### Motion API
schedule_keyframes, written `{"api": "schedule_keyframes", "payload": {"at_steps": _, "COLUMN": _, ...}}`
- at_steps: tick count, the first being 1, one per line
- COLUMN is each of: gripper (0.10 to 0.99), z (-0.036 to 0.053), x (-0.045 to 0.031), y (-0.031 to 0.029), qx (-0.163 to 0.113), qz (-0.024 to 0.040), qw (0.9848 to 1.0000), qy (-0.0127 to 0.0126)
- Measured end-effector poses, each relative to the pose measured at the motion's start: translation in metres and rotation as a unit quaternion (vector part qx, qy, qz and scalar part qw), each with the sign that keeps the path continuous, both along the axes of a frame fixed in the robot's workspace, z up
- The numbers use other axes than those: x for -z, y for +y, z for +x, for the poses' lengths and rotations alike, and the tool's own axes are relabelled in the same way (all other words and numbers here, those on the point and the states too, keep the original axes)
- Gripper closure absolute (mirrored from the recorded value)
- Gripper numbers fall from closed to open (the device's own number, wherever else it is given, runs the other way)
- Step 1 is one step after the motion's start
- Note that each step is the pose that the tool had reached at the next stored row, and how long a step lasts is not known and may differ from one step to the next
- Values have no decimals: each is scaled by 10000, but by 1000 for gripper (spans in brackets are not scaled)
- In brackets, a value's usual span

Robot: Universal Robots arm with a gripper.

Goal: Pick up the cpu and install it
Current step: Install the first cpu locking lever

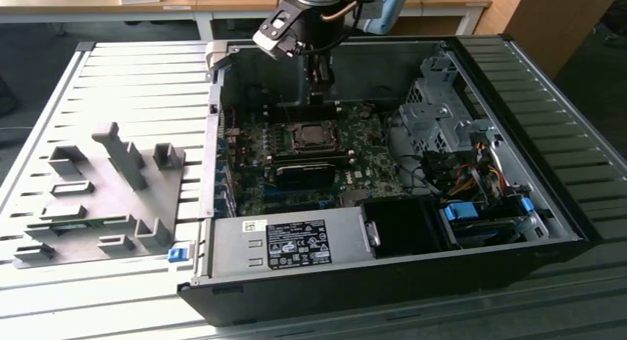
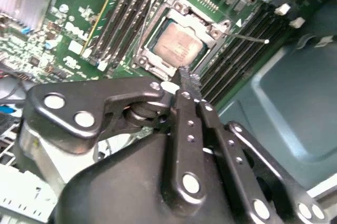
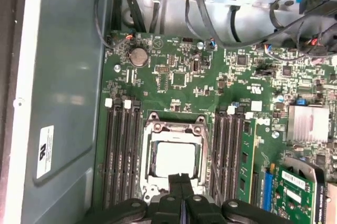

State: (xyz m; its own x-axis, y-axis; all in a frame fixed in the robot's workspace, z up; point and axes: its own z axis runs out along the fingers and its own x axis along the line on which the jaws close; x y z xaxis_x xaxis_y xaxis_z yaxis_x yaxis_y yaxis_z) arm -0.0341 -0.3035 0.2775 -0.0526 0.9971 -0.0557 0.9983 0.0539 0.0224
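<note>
One desk (image 1: 128,83): a slatted metal top that carries everything.
One computer case (image 1: 392,288): lies on its side with the panel off, on the exterior view's right.
Several fixture blocks (image 1: 108,186): matte grey, on the desk beside the case, on the exterior view's left.
Motherboard (image 1: 368,171): green, flat on the floor of the case.
End effector (image 1: 321,87): hangs inside the case above the board, with its fingers pressed together and nothing between them. In both wrist views its tips (image 3: 181,181) (image 2: 188,79) show at the edge of the socket.
Socket frame (image 3: 174,124): metal, between the memory slots.
Cpu (image 3: 175,159): sits flat in the socket with its silver top up and its edges square to the frame. It is square, so no long axis shows.
</note>
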Motion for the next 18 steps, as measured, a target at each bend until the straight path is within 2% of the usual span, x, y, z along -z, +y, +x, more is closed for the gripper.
{"api": "schedule_keyframes", "payload": {"at_steps": 3, "gripper": 980, "z": 0, "x": 0, "y": 0, "qx": -212, "qz": -14, "qw": 9998, "qy": 1}}
{"api": "schedule_keyframes", "payload": {"at_steps": 7, "gripper": 980, "z": 0, "x": 7, "y": 0, "qx": -505, "qz": -27, "qw": 9987, "qy": 3}}
{"api": "schedule_keyframes", "payload": {"at_steps": 14, "gripper": 980, "z": 0, "x": 17, "y": 0, "qx": -666, "qz": -36, "qw": 9978, "qy": 5}}
{"api": "schedule_keyframes", "payload": {"at_steps": 16, "gripper": 980, "z": -1, "x": 20, "y": 0, "qx": -784, "qz": -35, "qw": 9969, "qy": 4}}
{"api": "schedule_keyframes", "payload": {"at_steps": 18, "gripper": 980, "z": -1, "x": 24, "y": 0, "qx": -971, "qz": -36, "qw": 9953, "qy": 4}}
